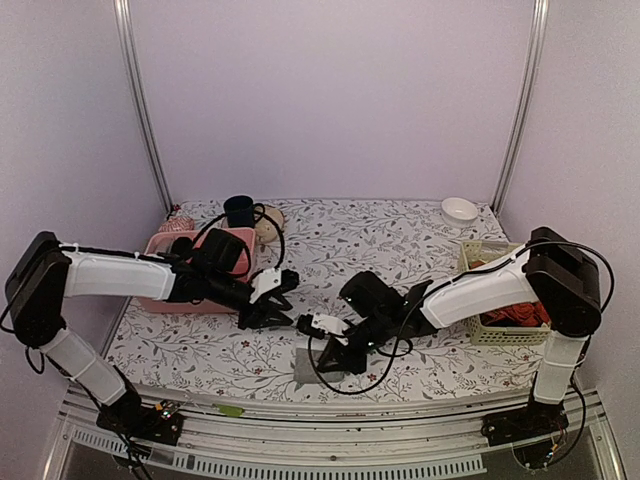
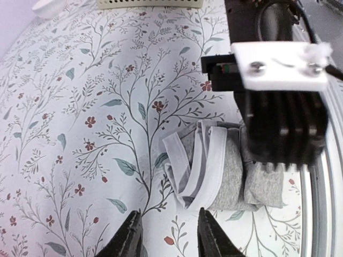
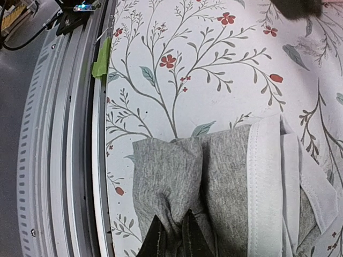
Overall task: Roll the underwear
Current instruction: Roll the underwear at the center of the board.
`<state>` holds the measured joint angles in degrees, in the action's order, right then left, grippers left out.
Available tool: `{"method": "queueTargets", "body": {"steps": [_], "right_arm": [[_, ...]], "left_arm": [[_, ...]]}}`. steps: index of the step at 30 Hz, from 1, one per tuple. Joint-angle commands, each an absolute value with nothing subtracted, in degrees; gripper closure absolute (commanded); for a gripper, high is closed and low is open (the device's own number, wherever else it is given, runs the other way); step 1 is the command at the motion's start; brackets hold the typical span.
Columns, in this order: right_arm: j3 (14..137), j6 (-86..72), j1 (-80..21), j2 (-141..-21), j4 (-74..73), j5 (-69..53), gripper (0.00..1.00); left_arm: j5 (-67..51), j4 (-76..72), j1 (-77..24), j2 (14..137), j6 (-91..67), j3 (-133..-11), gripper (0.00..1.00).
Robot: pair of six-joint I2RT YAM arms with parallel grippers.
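Observation:
The underwear (image 2: 228,176) lies as a short, thick grey roll with pale trim bands showing at one end, close to the table's front edge (image 1: 306,371). My right gripper (image 3: 174,238) is shut on a pinch of the grey cloth (image 3: 177,171) at the end nearest the rail; in the left wrist view its black body (image 2: 284,118) stands over the roll. My left gripper (image 2: 167,234) hovers just short of the trimmed end, open, with only bare table between its fingers. From above, the left gripper (image 1: 285,315) sits a little behind and left of the roll.
A pink tub (image 1: 165,243) and a dark blue cup (image 1: 238,210) stand at the back left. A white bowl (image 1: 459,210) is at the back right. A cream basket (image 1: 478,262) holding orange-red garments is on the right. The metal front rail (image 3: 64,160) carries green tape (image 3: 101,59).

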<state>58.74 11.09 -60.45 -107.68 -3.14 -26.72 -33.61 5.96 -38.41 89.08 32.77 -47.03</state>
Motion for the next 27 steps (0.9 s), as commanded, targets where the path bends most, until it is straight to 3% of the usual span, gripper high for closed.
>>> {"method": "queueTargets", "body": {"steps": [1,11,17,27], "right_arm": [[61.7,3.8,-57.9,-112.1,-13.2,-36.6,1.00],[68.8,-1.8,-51.0,-123.8,-17.6,-50.2,1.00],[75.2,-2.3,-50.3,-130.3,-20.4,-53.1,1.00],[75.0,-2.0,-49.0,-134.0,-20.3,-53.3,1.00]], "left_arm": [[-29.8,-2.9,-38.1,82.7,29.5,-41.4,0.63],[-21.0,-2.0,-49.2,71.2,30.1,-31.7,0.57],[-15.1,-3.1,-57.0,73.8,30.0,-30.5,0.55],[-9.4,-5.6,-61.7,86.2,34.3,-36.4,0.54]]}}
